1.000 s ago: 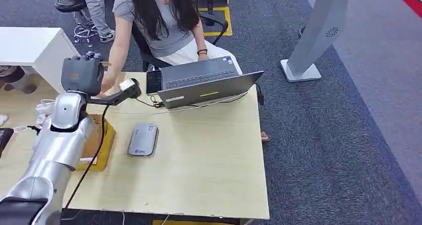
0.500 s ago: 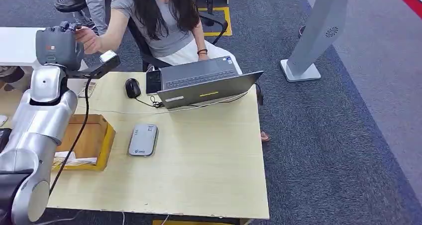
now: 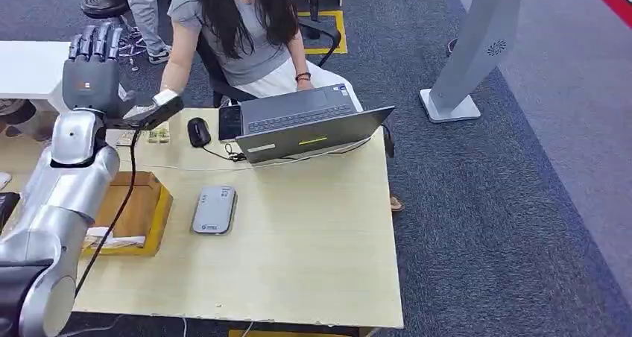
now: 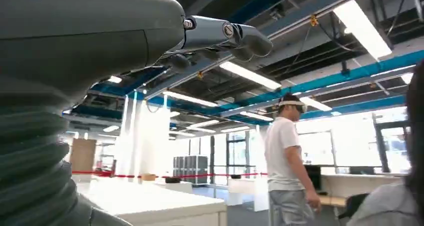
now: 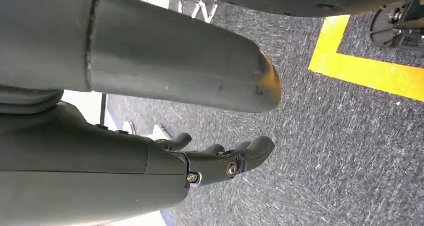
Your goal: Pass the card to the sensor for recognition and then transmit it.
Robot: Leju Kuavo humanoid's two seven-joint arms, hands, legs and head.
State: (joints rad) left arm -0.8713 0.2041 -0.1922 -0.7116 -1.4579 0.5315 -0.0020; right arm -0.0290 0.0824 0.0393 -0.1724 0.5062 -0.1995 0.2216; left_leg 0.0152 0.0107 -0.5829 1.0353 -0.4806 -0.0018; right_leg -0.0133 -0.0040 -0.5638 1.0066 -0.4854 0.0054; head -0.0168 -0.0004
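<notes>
Now, what I see:
Left hand (image 3: 91,65): raised, fingers straight, holding nothing.
Right hand (image 5: 220,158): released, over carpet.
Table (image 3: 313,225): reader (image 3: 214,209), laptop (image 3: 309,128), person (image 3: 238,31) behind.

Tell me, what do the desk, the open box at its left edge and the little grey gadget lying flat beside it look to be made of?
The desk looks like pale wood laminate: faint grain, smooth matte top. The open box seems to be brown cardboard with yellow sides, dull and creased. The grey gadget, probably the card sensor, looks like moulded plastic: rounded corners, a soft sheen.
</notes>
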